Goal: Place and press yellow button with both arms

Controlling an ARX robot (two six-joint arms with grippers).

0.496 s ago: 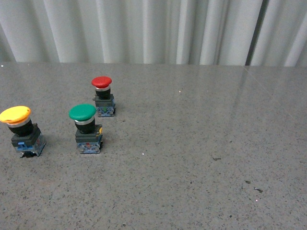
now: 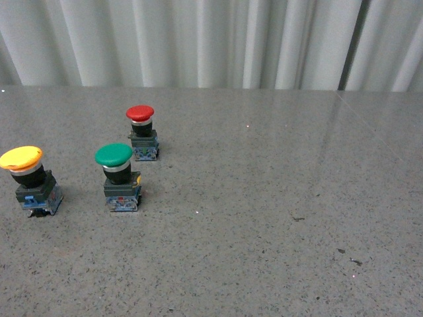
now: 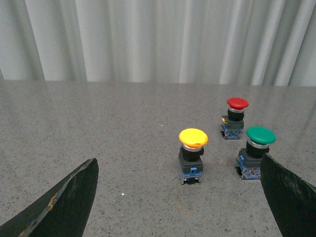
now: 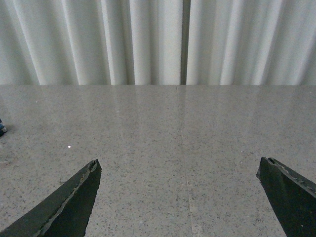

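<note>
The yellow button [image 2: 28, 178] stands upright at the far left of the grey table, with a wide yellow cap, black collar and dark block base. It also shows in the left wrist view [image 3: 192, 155], ahead of my left gripper [image 3: 180, 190] and between its spread fingers. The left gripper is open and empty, well short of the button. My right gripper [image 4: 180, 190] is open and empty over bare table; no button lies between its fingers. Neither arm shows in the front view.
A green-capped button [image 2: 117, 177] stands right of the yellow one, and a smaller red-capped button [image 2: 142, 133] behind it. Both show in the left wrist view: the green button [image 3: 256, 152] and the red button [image 3: 235, 117]. A white pleated curtain [image 2: 211, 39] backs the table.
</note>
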